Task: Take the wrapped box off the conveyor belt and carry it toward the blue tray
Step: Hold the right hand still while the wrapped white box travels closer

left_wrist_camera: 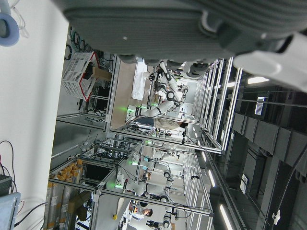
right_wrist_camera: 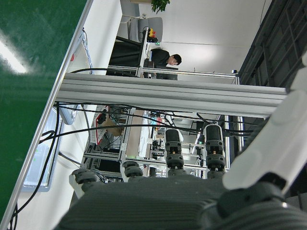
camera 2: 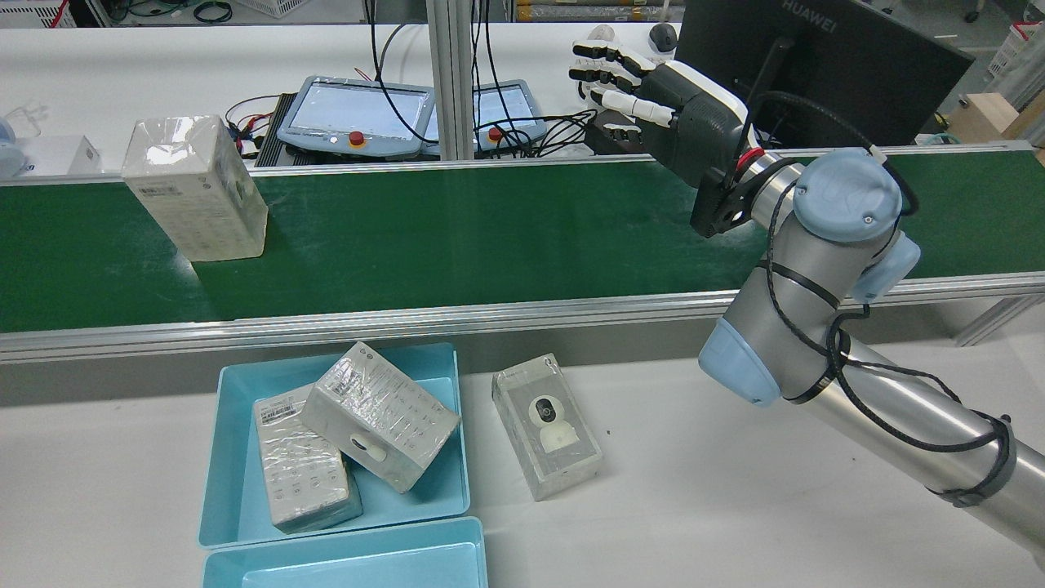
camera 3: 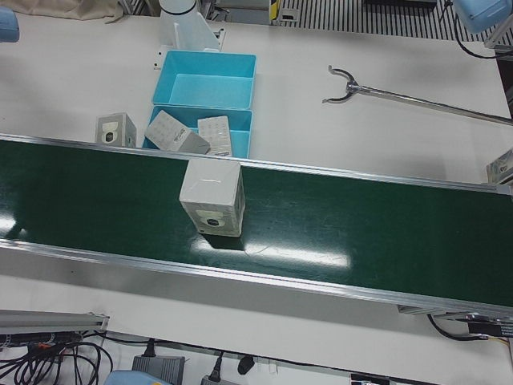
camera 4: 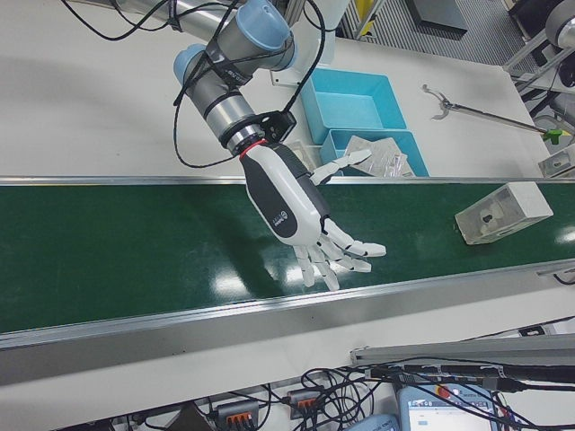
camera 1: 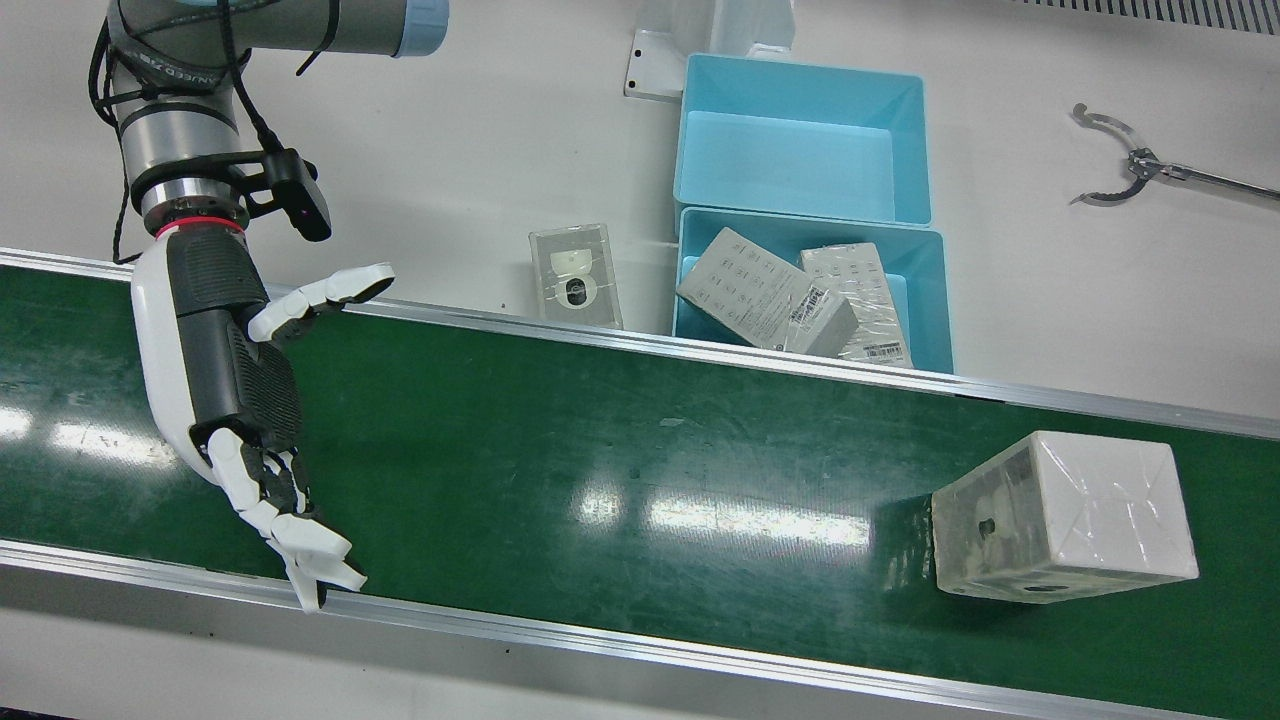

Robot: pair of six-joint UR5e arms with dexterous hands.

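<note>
On conveyor belt (camera 1: 560, 450): wrapped box (camera 1: 1065, 515); right hand (camera 1: 235, 400) splayed, apart.

Box (camera 1: 1065, 515): white carton in clear shrink wrap, one face printed with a small camera picture, another with a label. Stands upright on the green belt (camera 1: 600, 450), alone, touched by nothing.

Tray (camera 1: 915, 290): light blue, rectangular, open-topped, on the white table just beside the belt's edge. Holds two wrapped boxes, one leaning across the other. An identical tray adjoins its far side.
</note>
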